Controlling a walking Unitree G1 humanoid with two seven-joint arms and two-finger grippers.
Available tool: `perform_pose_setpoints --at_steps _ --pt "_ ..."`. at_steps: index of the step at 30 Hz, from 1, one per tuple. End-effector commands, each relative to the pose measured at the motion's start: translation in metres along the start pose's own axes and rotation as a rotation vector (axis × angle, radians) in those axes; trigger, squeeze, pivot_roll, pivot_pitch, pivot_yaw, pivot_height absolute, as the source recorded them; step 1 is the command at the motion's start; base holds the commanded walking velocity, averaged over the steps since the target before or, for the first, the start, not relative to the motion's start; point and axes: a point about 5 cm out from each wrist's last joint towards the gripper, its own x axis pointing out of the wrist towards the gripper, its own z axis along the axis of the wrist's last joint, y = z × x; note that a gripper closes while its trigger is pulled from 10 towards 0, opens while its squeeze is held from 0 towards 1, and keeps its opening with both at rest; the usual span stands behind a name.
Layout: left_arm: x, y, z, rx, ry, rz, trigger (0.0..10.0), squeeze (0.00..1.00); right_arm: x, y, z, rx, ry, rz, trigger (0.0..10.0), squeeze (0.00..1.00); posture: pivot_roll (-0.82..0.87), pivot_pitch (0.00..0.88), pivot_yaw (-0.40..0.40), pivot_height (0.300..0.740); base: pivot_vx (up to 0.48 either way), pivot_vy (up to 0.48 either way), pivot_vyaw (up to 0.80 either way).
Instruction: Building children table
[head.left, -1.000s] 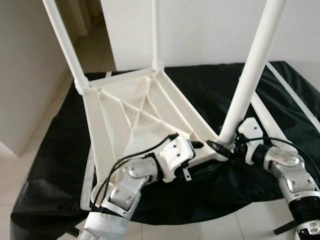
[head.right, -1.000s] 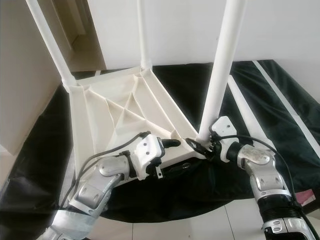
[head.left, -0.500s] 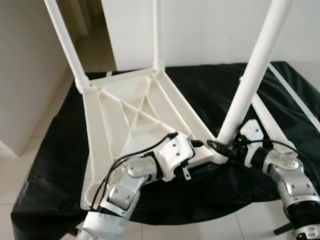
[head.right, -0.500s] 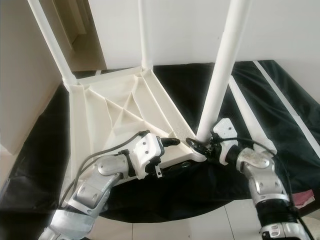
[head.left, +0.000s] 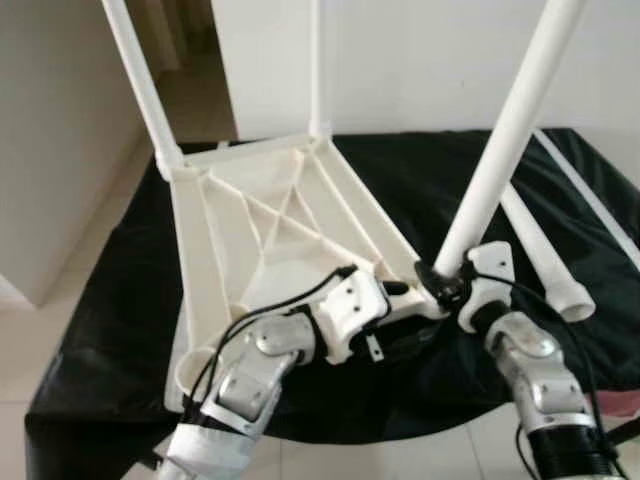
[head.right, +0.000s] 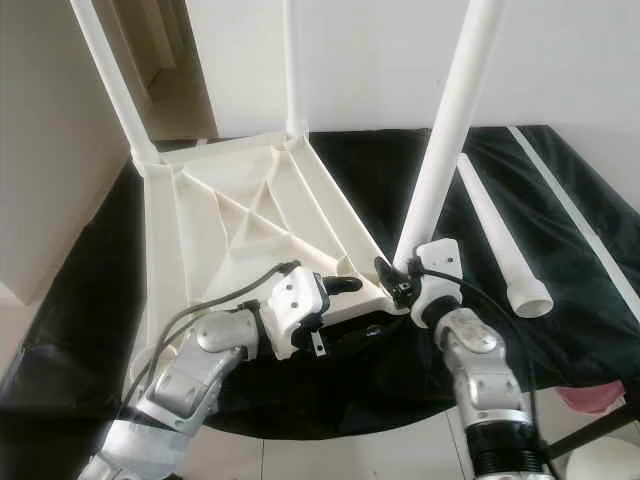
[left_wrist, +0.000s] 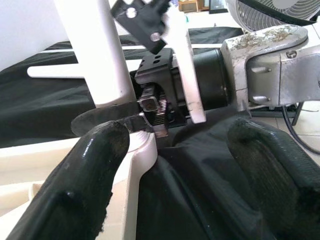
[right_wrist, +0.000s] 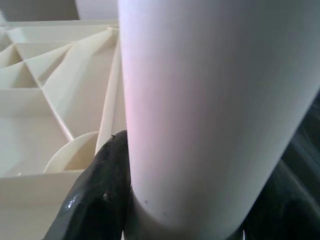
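Right claw (head.left: 447, 283) has swung nearer, clamped round the tilted white plastic leg (head.left: 500, 150) to seat it in the upturned cream tabletop (head.left: 270, 225) on the black-draped surface (head.left: 110, 300); left claw (head.left: 400, 295), fingers spread, braces the near-right corner.

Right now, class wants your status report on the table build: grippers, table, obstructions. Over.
Right gripper shut on near-corner leg at its base. Left gripper open at tabletop corner. Spare leg loose on black sheet; nothing blocking.
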Motion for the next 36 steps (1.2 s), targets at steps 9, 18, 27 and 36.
perform_pose_setpoints --at_steps 9,18,27,36 --pt "0.004 -0.005 -0.004 -0.005 0.012 0.025 10.0 0.00 -0.024 0.003 -0.049 0.104 0.210 -0.534 10.0 0.00 -0.07 0.015 0.013 0.740 0.000 0.000 0.00" --pt "0.001 -0.001 -0.004 0.001 0.021 0.033 10.0 0.00 -0.022 0.021 -0.036 0.149 0.118 -0.465 10.0 0.00 -0.06 0.016 0.025 0.740 0.000 0.000 0.00" --pt "0.006 -0.001 -0.003 0.019 0.023 0.019 10.0 0.00 -0.029 0.013 -0.022 0.076 -0.001 -0.406 10.0 1.00 -0.08 0.009 0.030 0.740 0.000 0.000 0.00" --pt "0.008 0.006 0.000 0.048 0.017 0.018 10.0 0.00 -0.038 0.000 -0.013 -0.002 -0.084 -0.306 10.0 1.00 -0.09 0.000 0.024 0.740 0.000 0.000 0.00"
